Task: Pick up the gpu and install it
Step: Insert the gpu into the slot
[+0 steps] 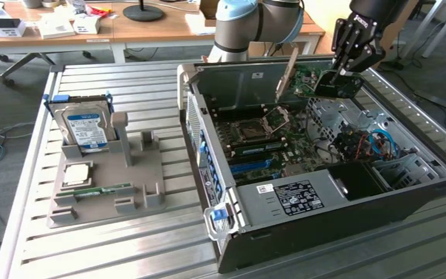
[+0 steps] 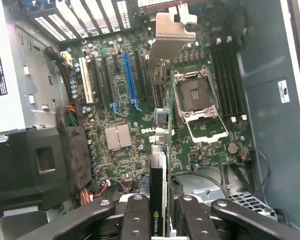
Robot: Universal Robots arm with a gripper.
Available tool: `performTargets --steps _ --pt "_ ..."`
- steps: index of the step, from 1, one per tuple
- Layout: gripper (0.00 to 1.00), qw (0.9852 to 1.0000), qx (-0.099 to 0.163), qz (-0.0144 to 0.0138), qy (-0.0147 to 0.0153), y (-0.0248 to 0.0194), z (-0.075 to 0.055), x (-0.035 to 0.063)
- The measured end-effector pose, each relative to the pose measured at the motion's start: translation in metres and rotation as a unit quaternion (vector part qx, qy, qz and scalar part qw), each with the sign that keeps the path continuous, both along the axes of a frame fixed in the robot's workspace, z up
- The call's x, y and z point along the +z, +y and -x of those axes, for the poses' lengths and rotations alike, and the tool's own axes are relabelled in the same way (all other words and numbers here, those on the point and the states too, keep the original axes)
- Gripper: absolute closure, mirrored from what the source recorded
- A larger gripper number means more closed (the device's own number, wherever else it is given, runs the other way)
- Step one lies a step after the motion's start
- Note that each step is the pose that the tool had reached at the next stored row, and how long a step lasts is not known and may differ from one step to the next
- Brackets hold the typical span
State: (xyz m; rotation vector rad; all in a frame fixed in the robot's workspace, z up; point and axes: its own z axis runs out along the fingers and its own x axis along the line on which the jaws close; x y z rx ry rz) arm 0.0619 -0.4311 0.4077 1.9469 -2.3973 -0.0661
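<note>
Soft, even daylight washes the exterior view, leaving the slatted table [image 1: 130,247] pale and faintly glossy. The computer case [image 1: 238,78] holds deeper shadow (darkest around its black shroud [image 2: 35,160]); the gpu [image 2: 163,75] catches glare on its bracket.

Exterior high oblique, wrist close above, both showing motherboard [image 2: 140,112]

DELL on mobo [image 2: 121,107]; NVIDIA on gpu [image 2: 157,200] edge.
</note>
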Motion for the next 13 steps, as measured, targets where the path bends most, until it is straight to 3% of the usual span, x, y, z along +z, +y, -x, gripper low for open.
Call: performTargets --steps 6,8,11,13 --pt "0.74 1.0000 0.002 -0.0009 -0.0006 -0.0001 0.0002 0.0001" --pt "0.74 1.0000 0.003 -0.0038 -0.0021 -0.0001 0.0002 0.0000" --pt "0.74 0.9999 0.004 -0.0108 -0.0050 -0.0001 0.0005 0.0000" --pt "0.74 0.9999 0.005 -0.0124 -0.0056 -0.0001 0.0006 -0.0001"
